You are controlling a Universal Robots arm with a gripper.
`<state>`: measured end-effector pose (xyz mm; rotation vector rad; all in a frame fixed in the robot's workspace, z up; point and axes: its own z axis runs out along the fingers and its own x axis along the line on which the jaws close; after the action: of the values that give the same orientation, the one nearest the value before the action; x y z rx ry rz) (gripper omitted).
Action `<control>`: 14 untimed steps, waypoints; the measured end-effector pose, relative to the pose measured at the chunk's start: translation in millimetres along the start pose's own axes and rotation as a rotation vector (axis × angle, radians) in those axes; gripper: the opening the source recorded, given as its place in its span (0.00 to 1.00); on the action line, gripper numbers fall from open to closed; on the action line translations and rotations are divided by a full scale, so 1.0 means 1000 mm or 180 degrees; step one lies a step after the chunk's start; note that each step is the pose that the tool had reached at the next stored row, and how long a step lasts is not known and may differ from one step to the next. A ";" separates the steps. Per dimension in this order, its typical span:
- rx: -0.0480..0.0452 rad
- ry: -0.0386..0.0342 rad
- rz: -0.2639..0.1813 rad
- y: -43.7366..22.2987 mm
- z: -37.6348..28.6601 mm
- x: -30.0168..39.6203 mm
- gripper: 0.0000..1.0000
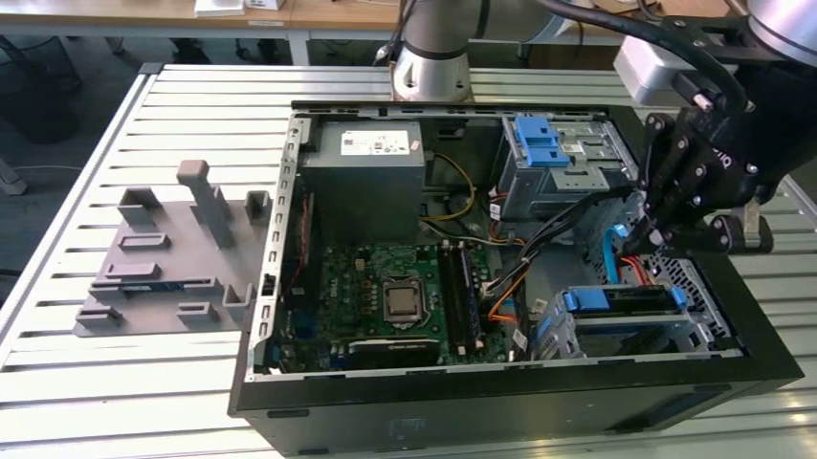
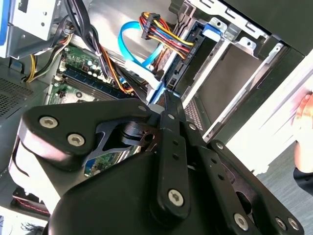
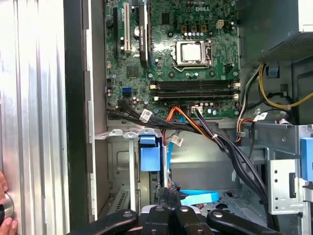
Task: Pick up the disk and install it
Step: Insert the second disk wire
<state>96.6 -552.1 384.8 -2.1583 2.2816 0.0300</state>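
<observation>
1. While the arm hangs over the open PC case [image 1: 511, 406], the claw [image 1: 653, 237] sits just inside the case's wall on the exterior view's right, above the near-right drive bay.
2. Claw state: clenched. In the second wrist view the claw [image 2: 165, 95] has its fingers pressed together to a point, and I can't see anything between them.
3. The disk [image 1: 615, 301] is down in that near-right bay, its blue carrier frame facing up, just below the claw. The first wrist view shows the same blue frame of the disk [image 3: 150, 152] against the bay's metal edge.
4. It's tight around there: a light-blue cable [image 1: 617, 258] and a black cable bundle [image 1: 562, 215] run right beside the claw.
5. On the far side of the bay is the grey cage with the blue latch [image 1: 562, 153]. The power supply box [image 1: 370, 158] sits far-left, and the motherboard [image 1: 383, 296] lies on the case floor.
6. There's more room outside the case. The slatted bench [image 1: 128, 392] stretches to the exterior view's left, holding a grey fixture block [image 1: 166, 258] well apart from the claw.
</observation>
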 end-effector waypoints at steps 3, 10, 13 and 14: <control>0.0002 0.0001 -0.0014 0.0003 0.0000 -0.0045 0.11; 0.0024 0.0001 -0.0087 0.0008 0.0033 -0.0056 0.11; 0.0024 0.0001 -0.0087 0.0010 0.0040 -0.0068 0.11; 0.0024 0.0000 -0.0087 0.0010 0.0043 -0.0073 0.11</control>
<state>95.9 -544.7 380.6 -2.1857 2.2479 0.0212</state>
